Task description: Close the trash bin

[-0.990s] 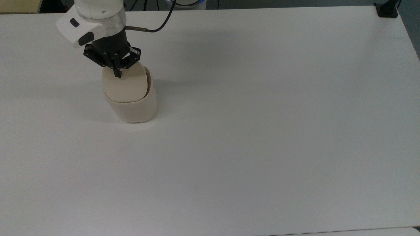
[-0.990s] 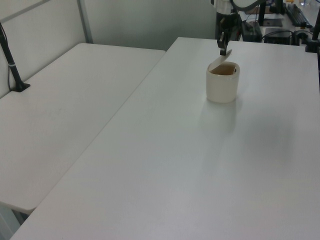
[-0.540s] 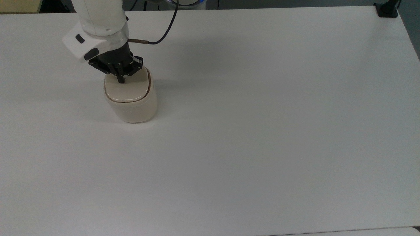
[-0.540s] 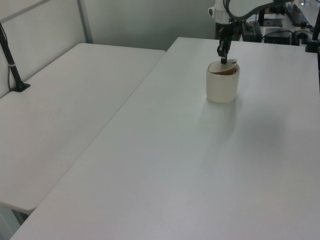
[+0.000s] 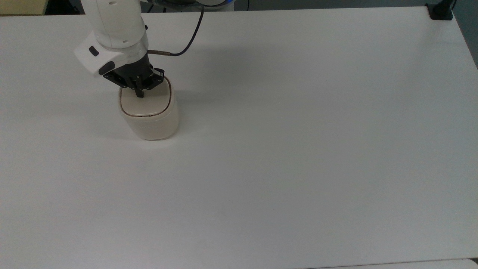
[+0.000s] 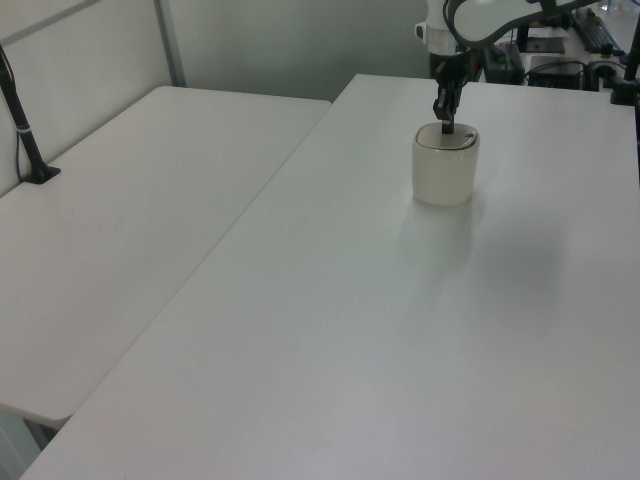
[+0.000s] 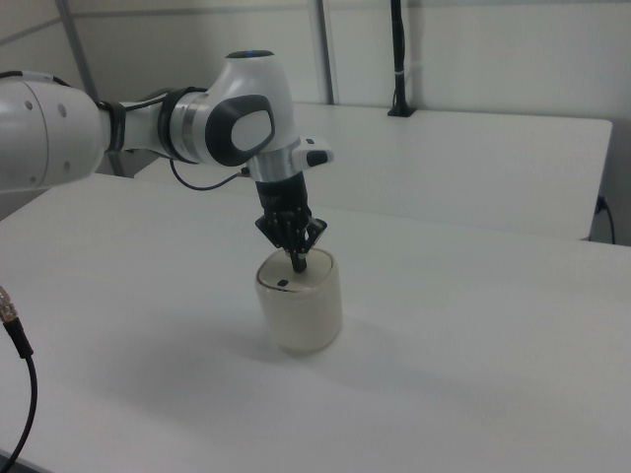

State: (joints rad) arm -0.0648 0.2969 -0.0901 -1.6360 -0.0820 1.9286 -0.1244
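- Trash bin (image 5: pixel 149 119) stands upright on the white table (image 5: pixel 298 149), toward the far left in the top view, well in from both edges.
- In the left view the trash bin (image 6: pixel 446 172) sits at the far end of the table (image 6: pixel 400 330), right of centre; in the right view the trash bin (image 7: pixel 301 305) is mid-frame, on the near table (image 7: pixel 473 374).
- Body is cream, rounded-square, plain sides.
- Lid (image 5: pixel 147 101) lies flat and level within the rim; a thin dark seam runs all around it in the top view. The bin reads as closed.
- In the right view a small black square mark (image 7: pixel 281 285) shows on the lid, near its edge on the side toward the camera.
- Gripper (image 5: pixel 140 94) points straight down, tip touching the lid near its middle in the top view.
- In the right view the gripper (image 7: pixel 299 264) meets the lid near its middle; in the left view the gripper (image 6: pixel 445 126) meets the lid top from above.
- Fingers are together, forming one narrow dark tip, with nothing held between them.
- White arm (image 7: pixel 168 128) reaches in from the right view's left; a dark cable (image 5: pixel 186 41) loops off the wrist in the top view.
- A second white table (image 6: pixel 130 210) stands alongside on the left view's left, with a black post (image 6: pixel 25 130) clamped at its edge.
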